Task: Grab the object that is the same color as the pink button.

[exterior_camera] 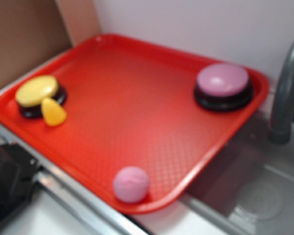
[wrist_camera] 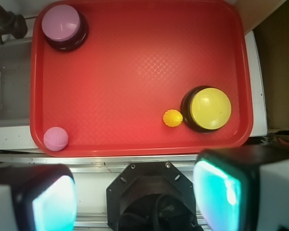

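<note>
The small pink ball (exterior_camera: 131, 183) lies in the near corner of the red tray (exterior_camera: 137, 107); in the wrist view it is the ball (wrist_camera: 56, 138) at the tray's (wrist_camera: 135, 72) bottom left corner. The pink button (exterior_camera: 222, 85) on its black base stands at the far right corner, and shows at the wrist view's top left (wrist_camera: 62, 25). My gripper (wrist_camera: 135, 197) is open and empty, high above the robot base, off the tray's near edge. Its two pads (wrist_camera: 55, 204) stand far apart. The gripper is not seen in the exterior view.
A yellow button (exterior_camera: 38, 94) on a black base stands at the tray's left, with a yellow-orange cone piece (exterior_camera: 53, 112) touching it. A grey faucet (exterior_camera: 286, 93) rises over a sink at the right. The black robot base (wrist_camera: 154, 197) lies below the gripper.
</note>
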